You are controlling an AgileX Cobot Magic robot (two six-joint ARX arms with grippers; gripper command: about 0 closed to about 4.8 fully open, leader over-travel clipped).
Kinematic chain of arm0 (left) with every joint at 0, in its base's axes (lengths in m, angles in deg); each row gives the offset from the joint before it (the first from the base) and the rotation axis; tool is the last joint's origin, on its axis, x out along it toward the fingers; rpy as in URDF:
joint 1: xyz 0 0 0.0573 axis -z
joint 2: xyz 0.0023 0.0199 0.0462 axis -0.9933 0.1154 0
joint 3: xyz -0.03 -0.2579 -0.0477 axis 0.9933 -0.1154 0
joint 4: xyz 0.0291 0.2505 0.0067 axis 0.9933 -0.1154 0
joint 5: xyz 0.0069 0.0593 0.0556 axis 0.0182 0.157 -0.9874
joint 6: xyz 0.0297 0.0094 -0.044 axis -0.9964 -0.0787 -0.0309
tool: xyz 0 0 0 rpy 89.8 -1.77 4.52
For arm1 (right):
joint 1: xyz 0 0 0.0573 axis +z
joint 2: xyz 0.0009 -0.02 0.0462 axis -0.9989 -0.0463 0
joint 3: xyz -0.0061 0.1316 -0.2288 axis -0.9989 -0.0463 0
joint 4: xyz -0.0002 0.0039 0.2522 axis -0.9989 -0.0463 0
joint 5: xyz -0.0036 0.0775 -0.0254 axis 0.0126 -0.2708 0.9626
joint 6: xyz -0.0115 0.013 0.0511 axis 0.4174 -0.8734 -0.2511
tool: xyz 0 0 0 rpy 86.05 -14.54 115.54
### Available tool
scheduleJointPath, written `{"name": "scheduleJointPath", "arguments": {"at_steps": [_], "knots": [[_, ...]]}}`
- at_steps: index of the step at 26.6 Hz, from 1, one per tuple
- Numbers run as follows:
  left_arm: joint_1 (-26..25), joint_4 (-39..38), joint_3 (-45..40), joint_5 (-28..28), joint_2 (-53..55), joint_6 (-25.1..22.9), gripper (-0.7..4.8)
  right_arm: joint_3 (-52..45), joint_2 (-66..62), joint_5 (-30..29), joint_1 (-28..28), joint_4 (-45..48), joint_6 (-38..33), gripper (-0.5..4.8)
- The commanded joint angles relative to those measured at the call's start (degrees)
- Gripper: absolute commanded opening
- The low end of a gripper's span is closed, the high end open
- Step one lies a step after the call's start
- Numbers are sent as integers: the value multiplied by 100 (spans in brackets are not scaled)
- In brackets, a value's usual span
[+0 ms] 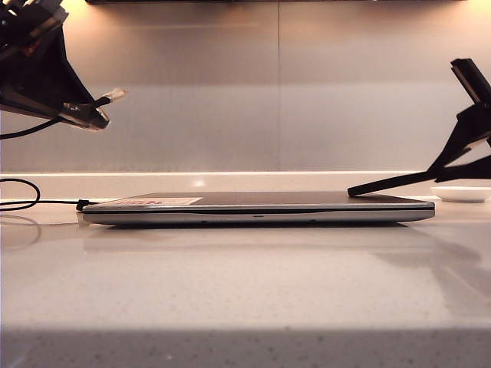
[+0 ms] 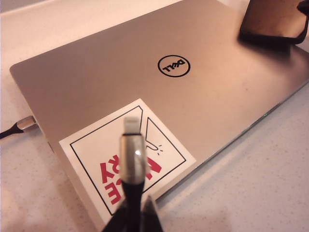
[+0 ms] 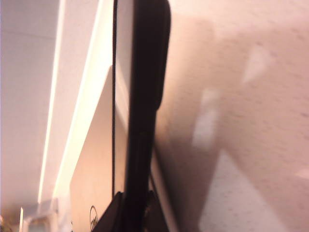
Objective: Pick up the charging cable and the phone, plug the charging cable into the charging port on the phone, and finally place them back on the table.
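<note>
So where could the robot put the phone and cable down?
The widest bare table lies in front of the laptop. The laptop's lid is partly free between its sticker and the phone, tilted in the right gripper. Left is crowded: the left gripper holds the charging cable there.

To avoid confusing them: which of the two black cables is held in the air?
The charging cable with the silvery tip, in the left gripper jaws above the laptop; the other cord is plugged into the laptop's edge.
</note>
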Motion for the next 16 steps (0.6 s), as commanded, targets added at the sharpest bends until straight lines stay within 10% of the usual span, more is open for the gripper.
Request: {"name": "scheduleJointPath", "arguments": {"at_steps": [1,16], "knots": [[2,35,28,15,-7,11,-6,192,236,-33,11,-660,682,-6],[2,37,28,15,-7,9,-6,3381,1204,337,28,-6817,3945,-6]]}}
